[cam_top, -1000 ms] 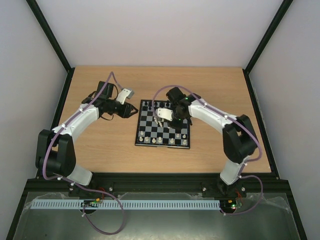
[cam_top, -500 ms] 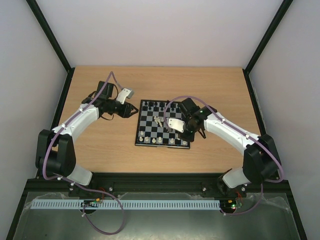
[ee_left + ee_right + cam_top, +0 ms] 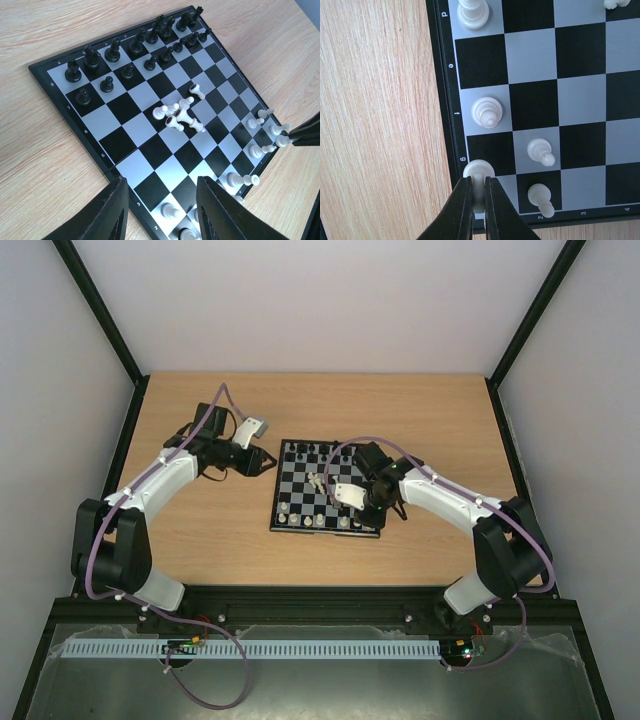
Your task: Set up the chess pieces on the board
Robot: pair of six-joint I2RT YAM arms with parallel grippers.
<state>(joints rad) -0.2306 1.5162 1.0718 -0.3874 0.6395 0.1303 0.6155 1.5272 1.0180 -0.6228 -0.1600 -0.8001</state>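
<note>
The board [image 3: 273,527] lies mid-table. Black chess pieces [image 3: 135,47] stand in its two far rows and cream-white ones [image 3: 487,111] along the near rows. Several white pieces [image 3: 180,115] lie toppled in a heap at the board's middle [image 3: 316,482]. My right gripper [image 3: 478,182] is shut on a white piece [image 3: 479,172], low over the near right corner by the letter g [image 3: 358,518]. My left gripper [image 3: 161,182] hovers open and empty over the board's left edge [image 3: 262,462].
Two more white pieces [image 3: 242,179] stand upright near the board's near row. Bare wooden table [image 3: 200,530] surrounds the board, and black frame posts [image 3: 120,330] rise at the back corners.
My right gripper has carried the white piece from the board's middle to its near right corner. The left arm has held still.
</note>
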